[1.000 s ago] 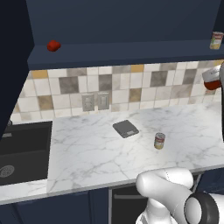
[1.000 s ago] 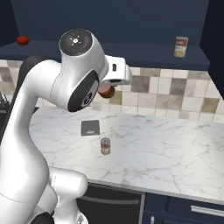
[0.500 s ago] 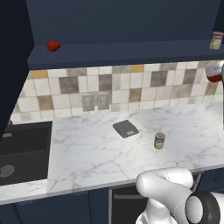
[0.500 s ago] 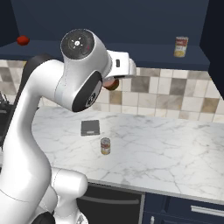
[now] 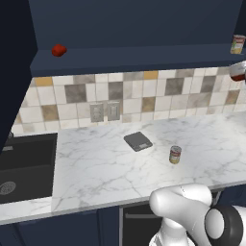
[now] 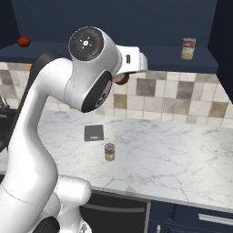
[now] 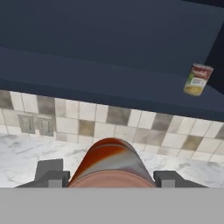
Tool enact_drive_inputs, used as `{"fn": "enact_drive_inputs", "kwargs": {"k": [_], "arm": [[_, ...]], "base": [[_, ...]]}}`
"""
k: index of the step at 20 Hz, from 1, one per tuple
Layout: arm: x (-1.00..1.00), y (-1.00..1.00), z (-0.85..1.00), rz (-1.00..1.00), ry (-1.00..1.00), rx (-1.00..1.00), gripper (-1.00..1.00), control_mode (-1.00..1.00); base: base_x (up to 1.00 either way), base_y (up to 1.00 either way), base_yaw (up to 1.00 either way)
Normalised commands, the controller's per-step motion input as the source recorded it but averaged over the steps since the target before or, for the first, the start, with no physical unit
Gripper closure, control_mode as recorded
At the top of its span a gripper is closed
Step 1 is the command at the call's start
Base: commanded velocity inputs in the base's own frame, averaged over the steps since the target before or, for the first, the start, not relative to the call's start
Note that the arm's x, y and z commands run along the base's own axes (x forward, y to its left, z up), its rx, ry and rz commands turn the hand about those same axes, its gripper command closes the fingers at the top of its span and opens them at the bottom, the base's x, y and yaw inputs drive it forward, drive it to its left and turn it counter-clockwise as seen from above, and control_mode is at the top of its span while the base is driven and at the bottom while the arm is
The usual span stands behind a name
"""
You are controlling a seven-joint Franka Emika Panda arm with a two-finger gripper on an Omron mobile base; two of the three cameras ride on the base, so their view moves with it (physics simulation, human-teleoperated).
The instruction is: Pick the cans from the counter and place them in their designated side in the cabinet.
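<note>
A small red rounded lump sits at the left end of the dark navy cabinet shelf. A small labelled tin waits near the white marble surface's front edge. The pincer pinches the red cylindrical can, raised just below the shelf's right end, where a yellow-labelled tin stands. Rising short, the can could catch the shelf's front lip; going too deep, it might topple that tin.

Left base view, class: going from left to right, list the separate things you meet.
Sink basin → small red lump on the shelf → wall outlets → dark flat scale → labelled can on the counter → labelled can on the shelf.
</note>
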Motion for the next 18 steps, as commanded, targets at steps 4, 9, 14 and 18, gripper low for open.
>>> {"fn": "enact_drive_inputs", "kwargs": {"k": [4,9,14,18], "arm": [[0.11,-0.09,0.19,0.0,-0.06,-0.01,1.0,-1.0],[0.16,-0.11,0.14,0.0,-0.05,-0.01,1.0,-1.0],[0.2,-0.14,0.08,0.0,-0.01,0.0,1.0,-1.0],[0.18,-0.15,0.04,0.0,0.0,0.0,1.0,-1.0]], "base": [[0.0,0.0,0.0],[0.0,0.0,0.0],[0.0,0.0,0.0],[0.0,0.0,0.0]]}}
